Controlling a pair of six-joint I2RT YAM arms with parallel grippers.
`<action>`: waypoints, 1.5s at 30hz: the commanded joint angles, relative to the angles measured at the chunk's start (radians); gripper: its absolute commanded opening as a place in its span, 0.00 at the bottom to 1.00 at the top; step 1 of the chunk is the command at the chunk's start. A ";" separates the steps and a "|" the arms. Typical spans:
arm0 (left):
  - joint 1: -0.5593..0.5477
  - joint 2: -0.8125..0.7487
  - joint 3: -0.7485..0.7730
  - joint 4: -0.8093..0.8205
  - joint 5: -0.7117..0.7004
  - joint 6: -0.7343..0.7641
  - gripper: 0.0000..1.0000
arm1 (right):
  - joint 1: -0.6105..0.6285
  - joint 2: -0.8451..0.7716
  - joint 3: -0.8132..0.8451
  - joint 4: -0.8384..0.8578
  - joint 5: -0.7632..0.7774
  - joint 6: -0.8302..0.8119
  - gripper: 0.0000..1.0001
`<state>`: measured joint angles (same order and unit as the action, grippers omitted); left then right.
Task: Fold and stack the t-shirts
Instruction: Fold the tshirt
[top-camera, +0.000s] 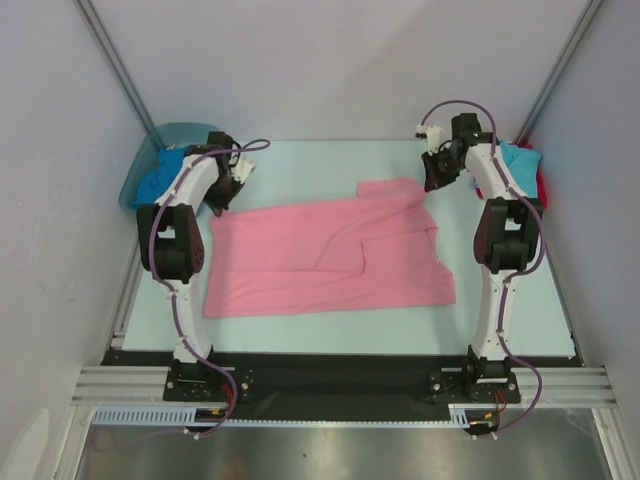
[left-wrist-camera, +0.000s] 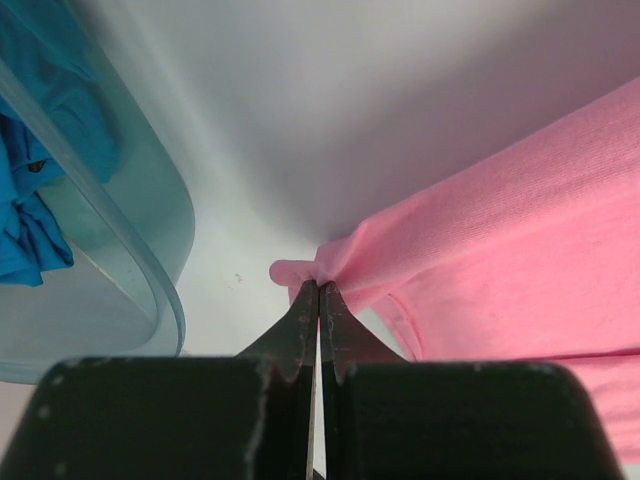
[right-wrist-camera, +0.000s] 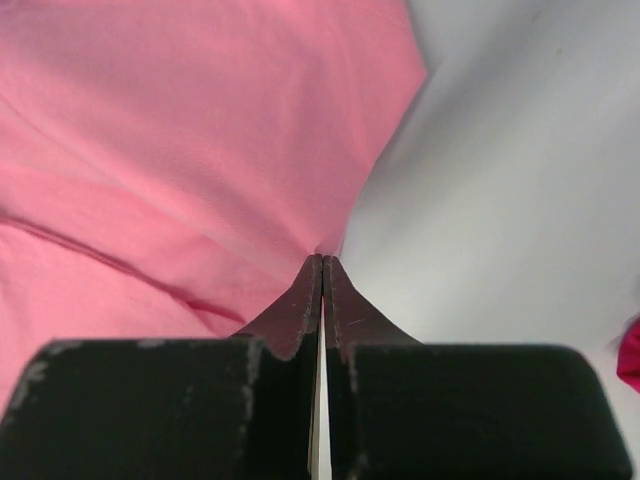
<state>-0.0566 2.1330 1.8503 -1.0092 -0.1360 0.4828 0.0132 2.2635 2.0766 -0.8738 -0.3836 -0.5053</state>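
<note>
The pink t-shirt (top-camera: 330, 260) lies spread across the middle of the table, its far edge lifted. My left gripper (top-camera: 222, 203) is shut on its far left corner; in the left wrist view the jaws (left-wrist-camera: 319, 287) pinch a bunched tip of the pink t-shirt (left-wrist-camera: 500, 250). My right gripper (top-camera: 432, 183) is shut on its far right corner; in the right wrist view the jaws (right-wrist-camera: 322, 260) pinch the edge of the pink t-shirt (right-wrist-camera: 180, 150). A royal blue t-shirt (top-camera: 160, 175) lies in the tub at the far left. Turquoise (top-camera: 520, 160) and red (top-camera: 541, 185) t-shirts lie at the far right.
The blue-green translucent tub (top-camera: 150, 150) stands at the far left corner, close to my left gripper; its rim shows in the left wrist view (left-wrist-camera: 150, 260). White walls enclose the table on three sides. A sliver of red cloth (right-wrist-camera: 630, 355) shows at the right wrist view's edge.
</note>
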 joint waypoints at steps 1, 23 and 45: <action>0.006 -0.065 -0.008 0.008 -0.037 0.037 0.00 | -0.005 -0.087 -0.009 -0.079 -0.026 -0.073 0.00; 0.017 -0.087 -0.031 -0.086 0.007 0.163 0.00 | -0.048 -0.093 -0.053 -0.349 -0.038 -0.315 0.00; 0.017 0.022 0.004 -0.218 -0.014 0.215 0.53 | -0.016 0.016 0.085 -0.485 -0.014 -0.349 0.66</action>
<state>-0.0456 2.1490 1.8069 -1.2198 -0.1341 0.6991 -0.0078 2.2757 2.1098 -1.3304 -0.3855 -0.8814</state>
